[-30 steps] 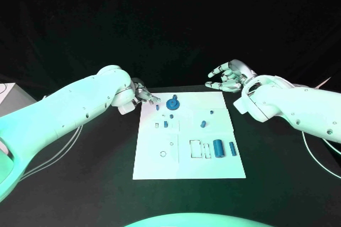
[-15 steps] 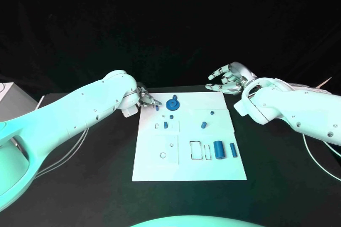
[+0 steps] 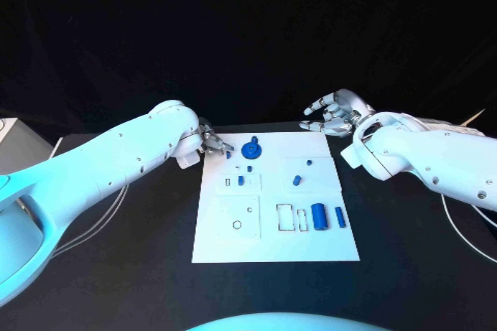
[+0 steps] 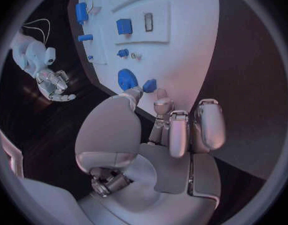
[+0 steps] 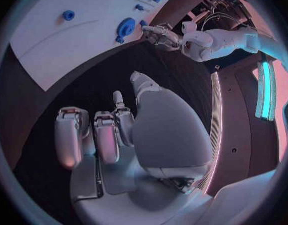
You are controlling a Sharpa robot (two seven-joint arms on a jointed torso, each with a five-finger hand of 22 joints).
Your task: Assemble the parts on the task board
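— How are the hands placed?
— The left hand is seen at the board's far left corner, a small blue part not held but just by its fingertips beside the round blue part. The right hand is held above the table past the far right corner, fingers spread, nothing in it.
— And the other parts?
— Blue pieces are found in the board's slots.

The left hand now sits closer to the board's far left corner than a second ago, its fingertips next to a small blue part there. The right hand is slightly farther back from the board, fingers apart and holding nothing.
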